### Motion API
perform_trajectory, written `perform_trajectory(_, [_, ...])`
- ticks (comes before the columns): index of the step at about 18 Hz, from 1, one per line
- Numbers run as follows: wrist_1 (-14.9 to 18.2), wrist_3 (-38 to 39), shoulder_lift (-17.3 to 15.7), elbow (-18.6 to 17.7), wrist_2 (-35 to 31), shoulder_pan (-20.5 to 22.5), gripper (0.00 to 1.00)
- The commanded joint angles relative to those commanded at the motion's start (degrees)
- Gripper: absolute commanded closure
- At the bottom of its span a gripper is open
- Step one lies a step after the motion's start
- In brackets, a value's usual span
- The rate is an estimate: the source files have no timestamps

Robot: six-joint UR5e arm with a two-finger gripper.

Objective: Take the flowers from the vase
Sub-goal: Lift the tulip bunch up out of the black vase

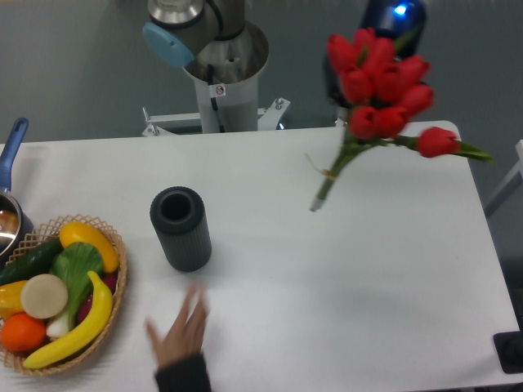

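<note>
- Grey wall stands behind a white desk (pixel 343 269), with the robot's base column at the far edge.
- Behind the red heads, the gripper (pixel 391 33) is mostly hidden; only a dark housing with a blue light shows, so I cannot tell how wide its jaws stand or where they touch.
- Up in the air over the right part of the desk are the flowers (pixel 380 82), clear of its surface.
- Their long axis runs on a slant: red heads up and to the right, the tied stem ends down and to the left. One bud sticks out sideways to the right.
- Well to the left, the vase (pixel 181 229) stands upright on the desk, its round mouth open and dark.
- A blurred hand (pixel 180 331) reaches in from the near edge, just below the vase.
- A wicker basket (pixel 114 306) of fruit and vegetables sits at the left edge, and a pot with a blue handle (pixel 11 147) lies beyond it.
- No writing is readable.
</note>
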State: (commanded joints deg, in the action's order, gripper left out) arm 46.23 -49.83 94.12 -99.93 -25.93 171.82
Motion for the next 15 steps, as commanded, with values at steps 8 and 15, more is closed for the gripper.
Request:
perform_trajectory(8, [-0.18,-3.52,4.05,-0.09,-0.61,-0.17,0.76])
perform_trajectory(15, [-0.18,-3.96,4.75,0.0,-2.2,-0.35,0.76])
